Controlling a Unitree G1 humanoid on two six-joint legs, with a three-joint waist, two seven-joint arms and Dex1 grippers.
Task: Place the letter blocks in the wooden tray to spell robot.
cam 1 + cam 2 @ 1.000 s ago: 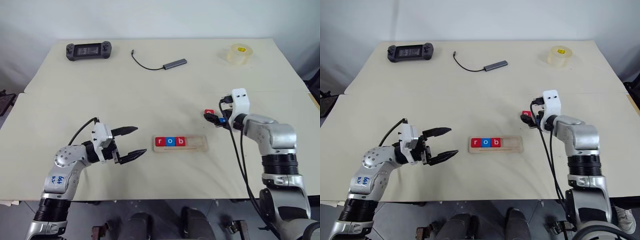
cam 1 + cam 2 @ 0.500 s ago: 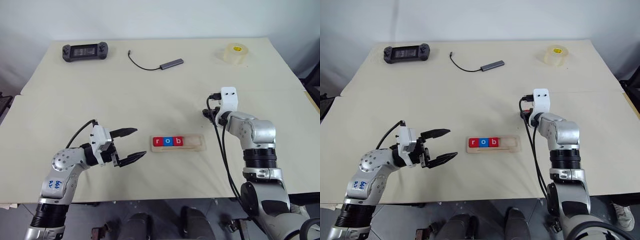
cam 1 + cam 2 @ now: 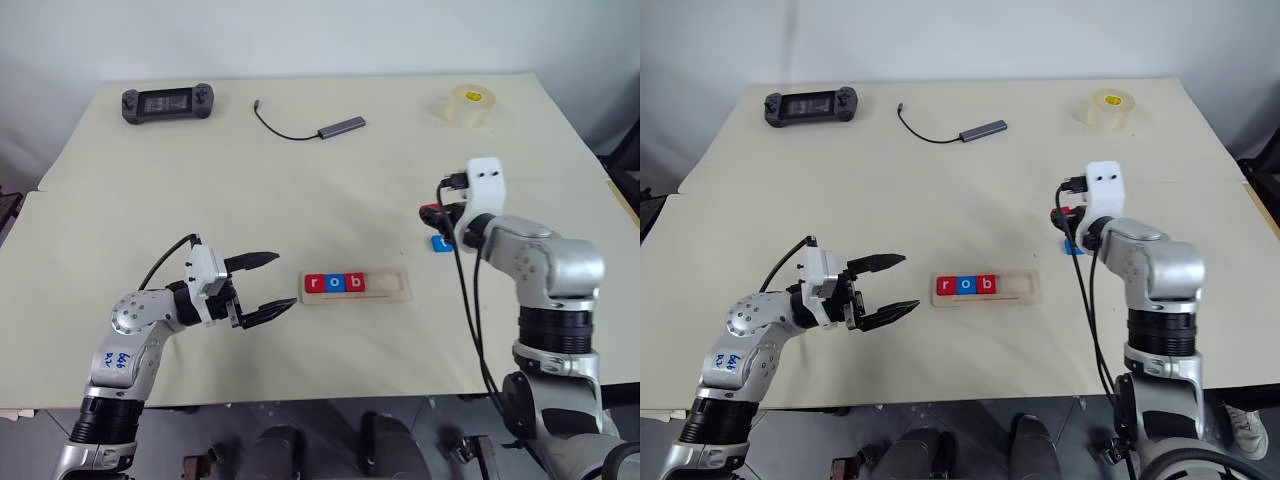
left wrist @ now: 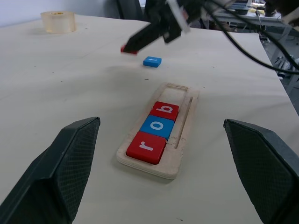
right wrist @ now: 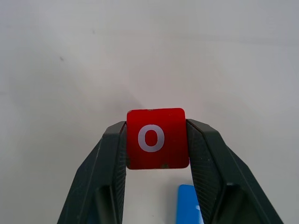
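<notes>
Blocks r, o, b [image 3: 335,283] sit in wooden tray [image 3: 392,294]; right gripper [image 5: 156,140] clamped on red o [image 5: 157,138]; blue block [image 4: 152,61] left on table; left gripper [image 3: 268,284] spread apart, empty.

The tray [image 3: 356,287] sits mid-table with r, o, b [image 3: 338,283] filling its nine-o'clock end. At its two o'clock lies one block [image 3: 441,243]. Far off at twelve: controller [image 3: 167,101], cable [image 3: 310,127], tape [image 3: 468,106].

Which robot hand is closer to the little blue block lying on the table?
The right one. The right gripper, holding the red o block, hangs just above the blue block. The left gripper is open, far off past the other end of the wooden tray.
</notes>
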